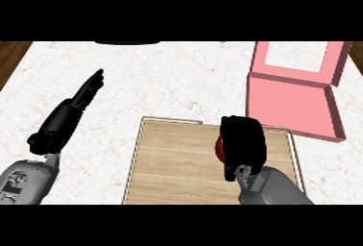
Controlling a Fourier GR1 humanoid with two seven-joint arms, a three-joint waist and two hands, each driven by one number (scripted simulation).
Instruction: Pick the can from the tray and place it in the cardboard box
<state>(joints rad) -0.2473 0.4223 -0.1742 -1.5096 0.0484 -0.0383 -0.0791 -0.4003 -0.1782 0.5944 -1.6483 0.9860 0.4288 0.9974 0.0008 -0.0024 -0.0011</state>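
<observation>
Right hand (pixel 243 144) curls round red can (pixel 219 146); no label readable.

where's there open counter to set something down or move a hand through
Bare counter lies between the left hand and the pink box, and behind the wooden tray. The tray's left half is also free. It is crowded where the right hand, curled round the red can, sits beside the box.

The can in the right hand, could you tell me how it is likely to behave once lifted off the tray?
The red can is mostly hidden by the right hand, whose fingers curl round it, so it seems small and probably light. Being round, it may roll if released on its side on the wooden tray.
</observation>
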